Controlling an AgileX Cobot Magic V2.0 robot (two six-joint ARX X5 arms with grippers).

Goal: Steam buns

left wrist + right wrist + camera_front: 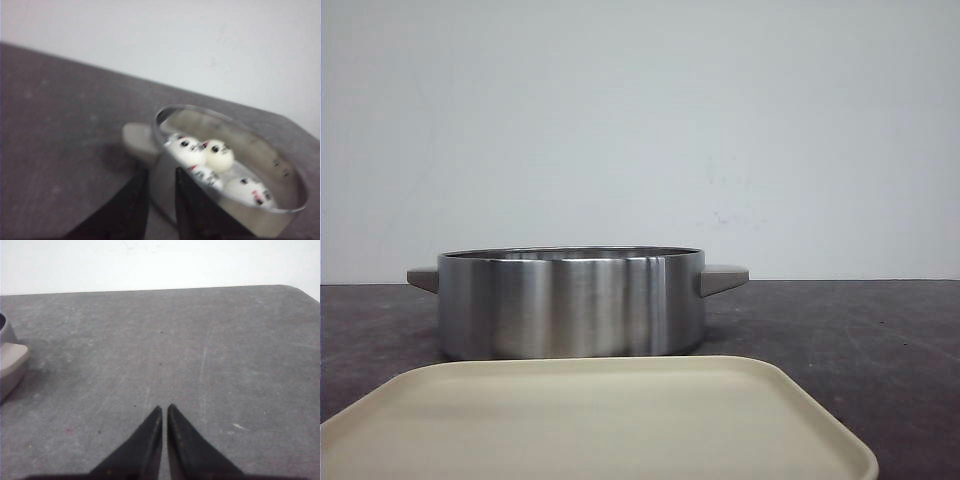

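In the front view we see a steel pot (570, 303) standing on the dark table (860, 330), with a grey handle (723, 278) sticking out on its right and another on its left. A cream tray (600, 420) lies nearer than the pot, flat on the table. From this low angle we cannot see inside the pot, and neither arm shows.

In the left wrist view, which is somewhat blurred, we look down into the pot (285, 200). The buns (210, 162) lie inside it, four white domes with black panda marks, packed close and touching one another. The left gripper (161, 185) hangs just outside the pot's wall, near one handle (137, 140). Its two dark fingers (125, 205) stand a little apart, with nothing between them.

In the right wrist view we see the right gripper (164, 412) over bare table (225, 340). Its fingers (145, 440) are drawn almost together, only a thin slit between the tips, and they hold nothing. At the edge of this view a pot handle (12, 360) shows, well apart from the gripper.
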